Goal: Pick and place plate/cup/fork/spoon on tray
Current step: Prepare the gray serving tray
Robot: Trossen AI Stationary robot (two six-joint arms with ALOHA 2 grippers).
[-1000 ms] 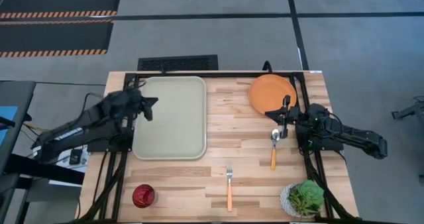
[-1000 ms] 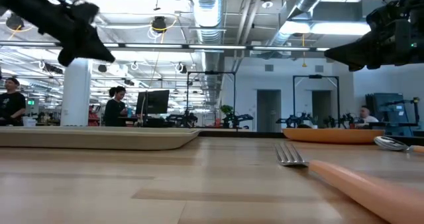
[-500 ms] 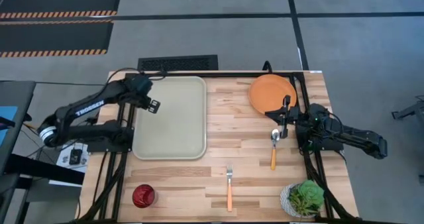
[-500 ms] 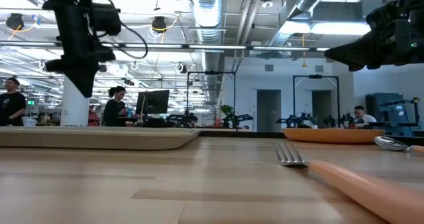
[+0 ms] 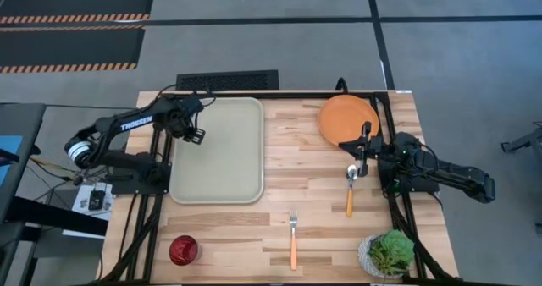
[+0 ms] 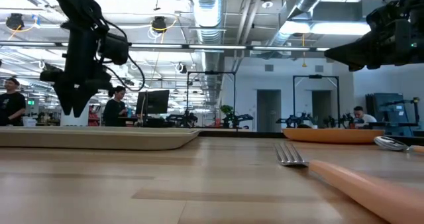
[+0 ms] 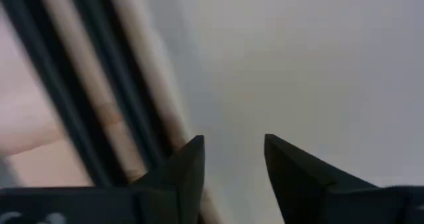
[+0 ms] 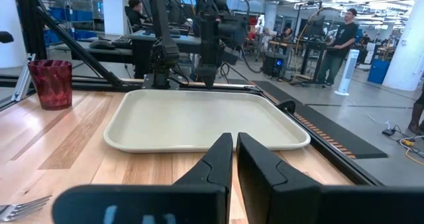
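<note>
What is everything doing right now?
tray: empty, flat on table.
plate: on table, off tray.
cup: upright, off tray.
fork: lying on table.
spoon: lying on table.
left gripper: over tray, jaws apart, empty.
right gripper: near spoon, empty.

Grey concrete floor (image 5: 279,41) with hazard-striped mats (image 5: 72,19); exposed ceiling ducts (image 6: 209,12), bright strip lights, workstations, people standing beyond.

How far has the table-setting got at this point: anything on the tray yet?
Nothing is done: the tray holds nothing. Plate, spoon, fork and cup all lie on the table. The left pincer, open and empty, hangs over the tray's left rim; the right pincer waits beside the spoon. All four placements remain.
</note>
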